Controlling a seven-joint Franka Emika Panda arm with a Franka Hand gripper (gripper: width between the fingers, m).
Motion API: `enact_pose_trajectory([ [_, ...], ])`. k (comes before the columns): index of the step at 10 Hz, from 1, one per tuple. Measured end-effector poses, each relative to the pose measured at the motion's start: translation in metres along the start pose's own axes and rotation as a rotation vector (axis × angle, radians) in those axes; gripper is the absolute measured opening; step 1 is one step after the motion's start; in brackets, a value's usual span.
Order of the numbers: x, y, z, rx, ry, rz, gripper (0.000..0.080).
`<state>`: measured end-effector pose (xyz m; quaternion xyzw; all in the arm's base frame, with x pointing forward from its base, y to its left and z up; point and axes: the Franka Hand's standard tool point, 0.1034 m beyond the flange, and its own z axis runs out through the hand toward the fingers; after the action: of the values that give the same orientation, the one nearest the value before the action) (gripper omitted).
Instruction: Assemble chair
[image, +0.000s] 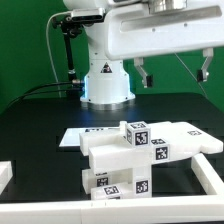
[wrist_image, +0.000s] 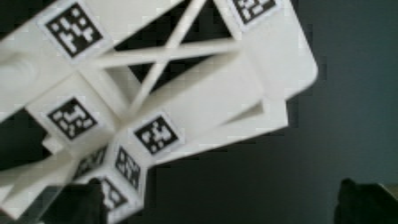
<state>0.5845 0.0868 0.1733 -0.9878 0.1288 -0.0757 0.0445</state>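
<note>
While your gripper (image: 173, 78) hangs high over the black table (image: 40, 120), you can see its jaws spread wide with nothing between them. The chair parts (image: 130, 152) lie in one cluster in the middle of the table, in front of the robot base (image: 107, 82) and well below the gripper. They are chunky white pieces resting against each other, and their sides carry black-and-white tags. A small tagged block (image: 137, 133) sits on top of the cluster. Just behind the pieces, toward the exterior view's left, you will find the marker board (image: 78, 137) flat on the table. A white rail (image: 100, 212) runs along the near edge. From the wrist view you look down on the flat cross-braced panel (wrist_image: 169, 65), and one dark fingertip (wrist_image: 366, 200) stands over bare table beside it, apart from the panel.
</note>
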Motion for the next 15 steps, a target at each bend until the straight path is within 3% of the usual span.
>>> enact_pose_trajectory([
  [2, -0.034, 0.003, 0.014, -0.011, -0.070, -0.006, 0.0649],
  [3, -0.044, -0.003, 0.014, -0.017, -0.078, 0.010, 0.0649],
  [4, -0.041, -0.012, 0.013, -0.030, -0.032, 0.028, 0.0649],
  [7, -0.043, -0.009, 0.016, -0.030, -0.041, 0.005, 0.0649],
  [10, -0.091, 0.007, 0.038, -0.035, -0.196, -0.025, 0.0649],
  [11, -0.099, 0.004, 0.043, -0.049, -0.191, -0.018, 0.0649],
  [15, -0.098, 0.005, 0.043, -0.046, -0.186, -0.021, 0.0649],
])
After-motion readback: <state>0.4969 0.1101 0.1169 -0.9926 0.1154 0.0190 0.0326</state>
